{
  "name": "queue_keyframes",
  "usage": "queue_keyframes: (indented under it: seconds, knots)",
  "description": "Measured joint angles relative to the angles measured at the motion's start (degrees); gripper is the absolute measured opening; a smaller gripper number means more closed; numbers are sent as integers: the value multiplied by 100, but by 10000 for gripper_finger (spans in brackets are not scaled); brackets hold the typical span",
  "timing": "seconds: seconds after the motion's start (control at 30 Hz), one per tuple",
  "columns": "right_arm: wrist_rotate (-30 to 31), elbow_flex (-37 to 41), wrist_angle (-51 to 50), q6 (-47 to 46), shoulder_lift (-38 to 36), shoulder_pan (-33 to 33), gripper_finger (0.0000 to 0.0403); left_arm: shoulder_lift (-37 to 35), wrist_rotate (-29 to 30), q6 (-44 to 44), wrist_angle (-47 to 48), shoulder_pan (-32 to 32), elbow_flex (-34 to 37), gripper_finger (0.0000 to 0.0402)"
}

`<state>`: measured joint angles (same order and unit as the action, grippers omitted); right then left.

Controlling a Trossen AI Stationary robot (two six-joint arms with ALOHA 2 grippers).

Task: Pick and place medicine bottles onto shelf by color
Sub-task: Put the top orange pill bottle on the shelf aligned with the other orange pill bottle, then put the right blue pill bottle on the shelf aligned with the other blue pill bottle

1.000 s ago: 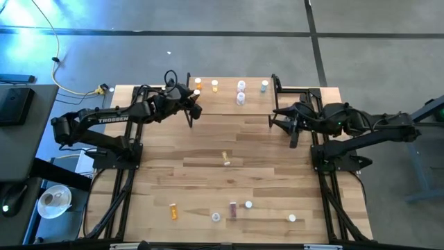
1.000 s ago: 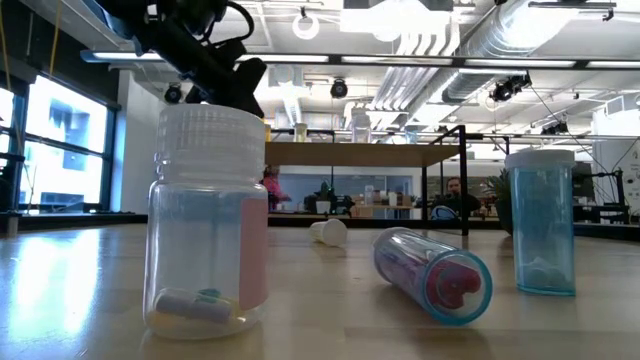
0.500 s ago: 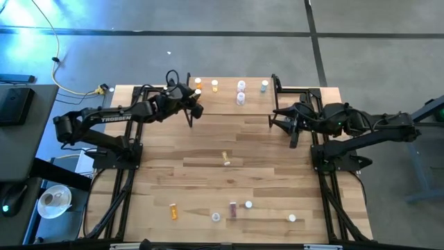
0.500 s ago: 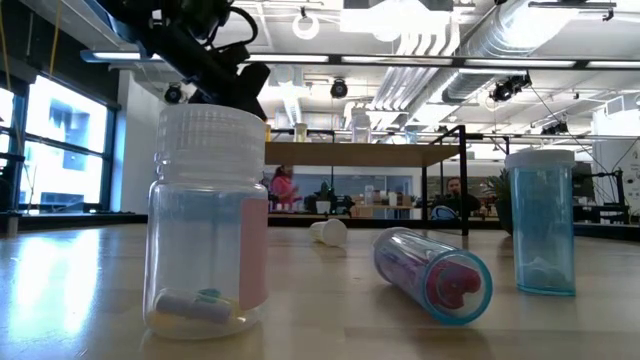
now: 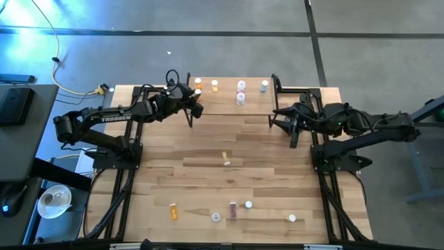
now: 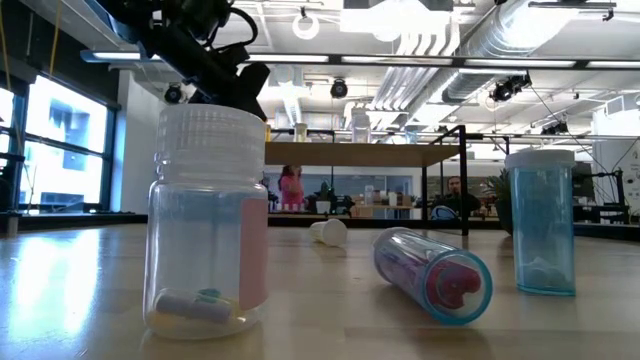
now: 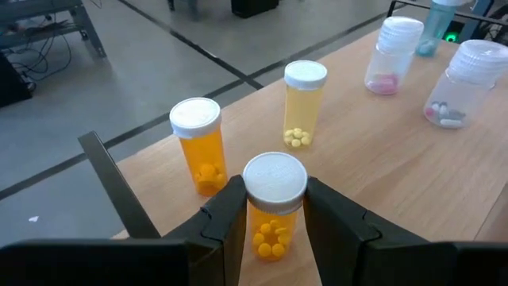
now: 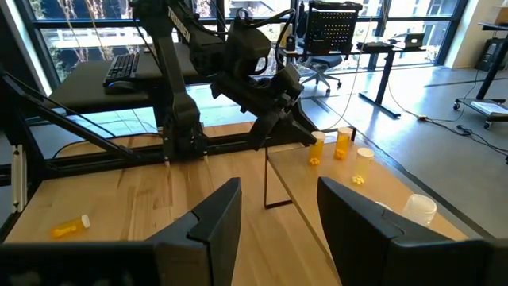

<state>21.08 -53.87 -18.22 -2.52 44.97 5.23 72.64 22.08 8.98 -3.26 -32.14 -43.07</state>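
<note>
The left tool point(image 7: 274, 218) grips an orange bottle point(image 7: 272, 208) at the shelf point(image 7: 373, 151) corner — just short of one more orange bottle and a yellow one, with the pale bottles point(image 7: 389, 54) farther along. Set it flat beside its colour mate, then let go straight — a sideways drag may topple them. The right tool point(image 8: 278, 218) waits beside the shelf, half open and empty.

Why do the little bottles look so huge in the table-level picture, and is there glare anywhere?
Low view: the camera sits right beside a clear bottle, so it looms large, while the room behind is bright with ceiling lights. High view: a blue-white glare washes the floor at the top left corner. Left wrist view: evenly lit, the orange bottle between the left gripper fingers is sharp.
</note>
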Motion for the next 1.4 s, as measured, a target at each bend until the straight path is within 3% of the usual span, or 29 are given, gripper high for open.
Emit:
queue_keyframes:
  seconds: [0.3, 0.8, 1.13, 1.4]
  knots:
    - [0, 0, 2, 2, 0, 0, 158, 2, -3, 37, 24, 1, 2, 109]
    - [0, 0, 2, 4, 2, 0, 158, -3, 44, -65, 78, 4, 28, 178]
    - [0, 0, 2, 4, 2, 0, 158, -417, 39, -123, 11, 4, 18, 179]
    - [-199, -4, -267, -340, 2, 2, 158, -1000, -393, -121, 85, 30, 17, 179]
